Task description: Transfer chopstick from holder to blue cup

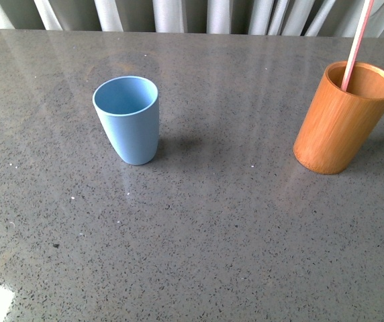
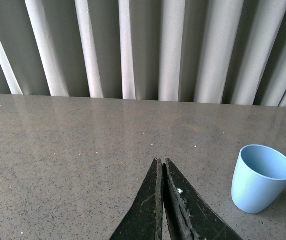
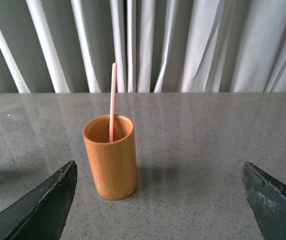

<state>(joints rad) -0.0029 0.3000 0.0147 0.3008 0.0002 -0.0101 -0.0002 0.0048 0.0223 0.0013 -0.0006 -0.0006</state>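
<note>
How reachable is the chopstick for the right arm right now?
Probably yes. The right gripper is open and faces the holder, the chopstick sticks up well above its rim, and nothing stands between them. The blue cup stands off to the side.

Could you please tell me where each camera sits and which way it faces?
Front view: on the body, looking down at the table, cup and holder with chopstick; no arm shows.
Left wrist view: behind the shut left gripper, facing the curtain, cup beside.
Right wrist view: behind the open right gripper, facing the holder.
Shared: front and left wrist show the cup; front and right wrist the holder.
</note>
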